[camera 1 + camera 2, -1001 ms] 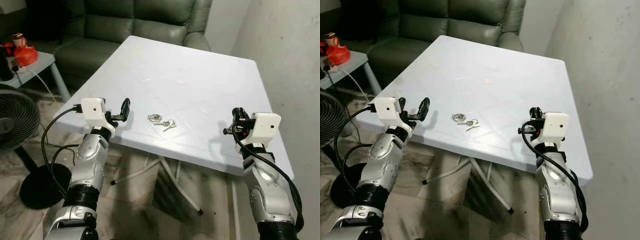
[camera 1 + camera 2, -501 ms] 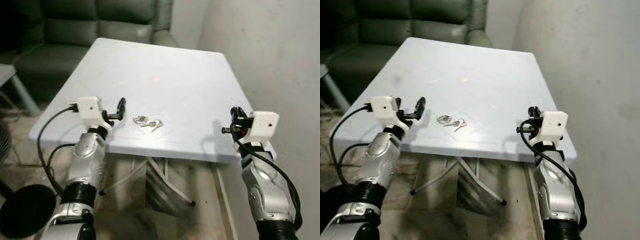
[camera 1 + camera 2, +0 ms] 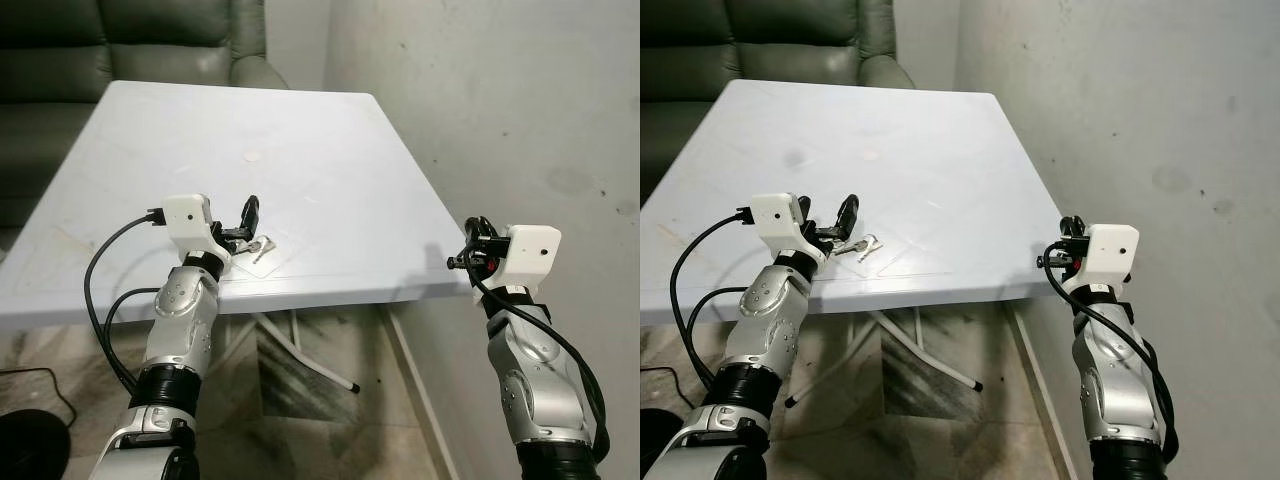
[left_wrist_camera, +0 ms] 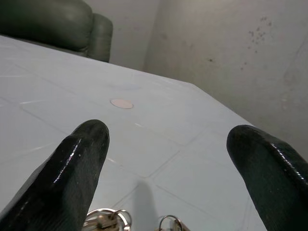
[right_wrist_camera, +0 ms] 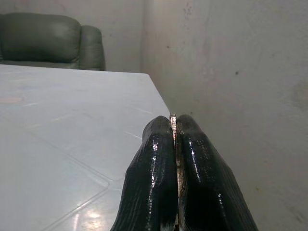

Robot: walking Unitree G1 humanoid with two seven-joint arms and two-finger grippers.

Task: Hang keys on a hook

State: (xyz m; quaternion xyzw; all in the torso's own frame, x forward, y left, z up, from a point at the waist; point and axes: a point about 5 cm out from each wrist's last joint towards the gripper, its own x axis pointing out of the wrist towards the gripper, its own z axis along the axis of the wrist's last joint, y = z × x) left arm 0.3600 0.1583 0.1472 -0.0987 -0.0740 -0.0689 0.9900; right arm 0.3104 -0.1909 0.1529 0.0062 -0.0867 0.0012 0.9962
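Note:
A small bunch of silver keys (image 3: 262, 246) on rings lies on the white table (image 3: 330, 170), near its front edge. My left gripper (image 3: 236, 228) hovers low over the table just left of the keys, open. In the left wrist view the key rings (image 4: 108, 219) lie on the table between its two wide-apart black fingers (image 4: 72, 163). My right gripper (image 3: 468, 252) is held at the table's front right corner, close to the wall. Its fingers (image 5: 163, 159) are pressed together, with a thin metal thing held between them.
A grey plaster wall (image 3: 500, 110) runs along the table's right side. A dark green sofa (image 3: 120, 40) stands behind the table. White folding legs (image 3: 300, 345) cross under the table above a tiled floor. A small round pale mark (image 3: 253, 156) sits mid-table.
The camera has swung right: the side table and most of the fan have left the view and the wall fills more of it. The keys now lie right at my left gripper's fingertips, closer than before.

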